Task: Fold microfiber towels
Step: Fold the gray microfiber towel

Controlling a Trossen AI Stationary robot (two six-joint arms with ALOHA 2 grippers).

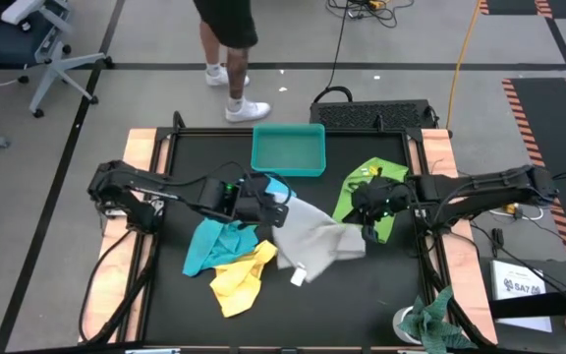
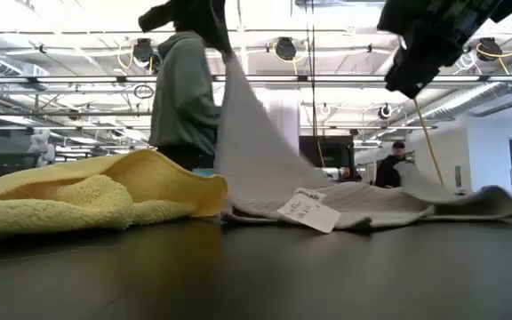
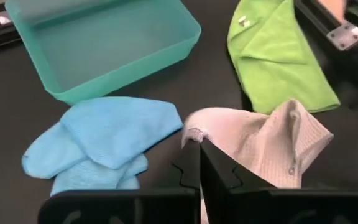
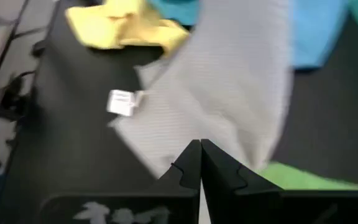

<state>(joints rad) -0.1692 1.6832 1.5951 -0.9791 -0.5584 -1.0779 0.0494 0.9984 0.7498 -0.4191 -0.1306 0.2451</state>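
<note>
only the left hand is pinched shut on the pale grey towel (image 1: pixel 308 241): it lifts one edge mid-bench, right hand (image 4: pixel 199 149) is shut and empty above the opposite edge by the lime green towel (image 1: pixel 369 193).
risks: thin pinch could slip if the left arm pulls away; dragging grey cloth may snag the yellow towel (image 1: pixel 239 278) or turquoise towel (image 1: pixel 209 246) just beside it, or rumple the light blue towel (image 3: pixel 98 140).
teal tray (image 1: pixel 288 169) at the bench's back: nothing in it.
</note>
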